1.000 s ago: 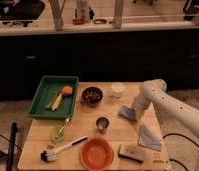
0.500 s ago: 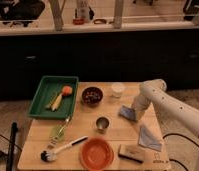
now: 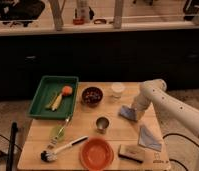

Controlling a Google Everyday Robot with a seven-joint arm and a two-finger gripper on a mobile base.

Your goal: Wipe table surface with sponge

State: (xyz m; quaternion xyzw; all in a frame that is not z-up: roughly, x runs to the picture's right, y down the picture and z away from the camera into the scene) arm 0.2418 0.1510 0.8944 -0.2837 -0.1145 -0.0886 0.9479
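Beneath my end effector lay a pale blue piece, likely the soft, light sponge, resting on the stiff wooden desk. I couldn't tell its grip state. I'd pinch the upper edges.

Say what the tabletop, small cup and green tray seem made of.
The table surface looks like light matte wood, with plank grain. The small cup: likely metal, grey, dull sheen. The green tray: probably plastic, uniform colour, raised rim. The gripper rests at the table's right side, on a bluish item.

White arm angles down, gripper low at right.
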